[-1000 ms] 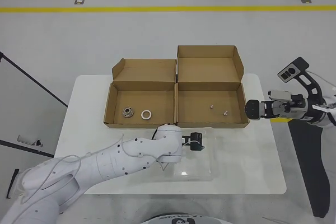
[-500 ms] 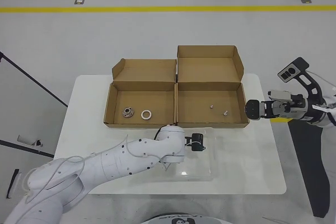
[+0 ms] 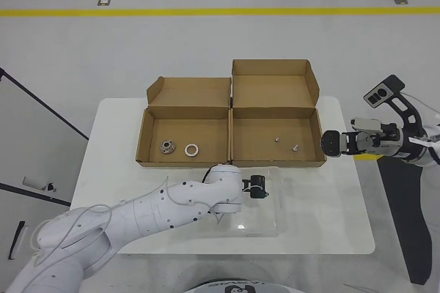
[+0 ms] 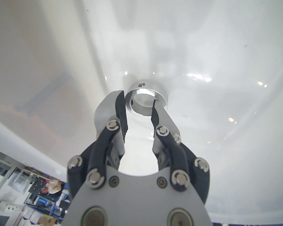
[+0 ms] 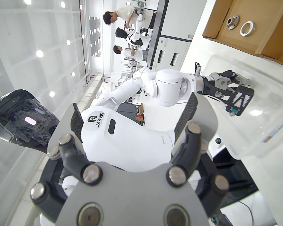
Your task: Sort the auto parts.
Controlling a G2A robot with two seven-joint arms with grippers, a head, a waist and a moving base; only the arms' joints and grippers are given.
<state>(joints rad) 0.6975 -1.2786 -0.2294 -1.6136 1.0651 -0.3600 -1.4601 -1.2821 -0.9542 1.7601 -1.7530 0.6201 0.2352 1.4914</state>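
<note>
We are at the pick-up step: the left claw (image 4: 137, 100) is down in the clear bin (image 3: 268, 216), opening at a metal ring (image 4: 146, 96) that rests on the bin's floor. Next, we judge, comes a firm pinch, a straight lift and a carry to the left box (image 3: 214, 139), where a similar ring (image 3: 193, 150) lies. The right claw (image 3: 330, 143) hangs wide and empty beside the right box (image 3: 253, 143).
</note>
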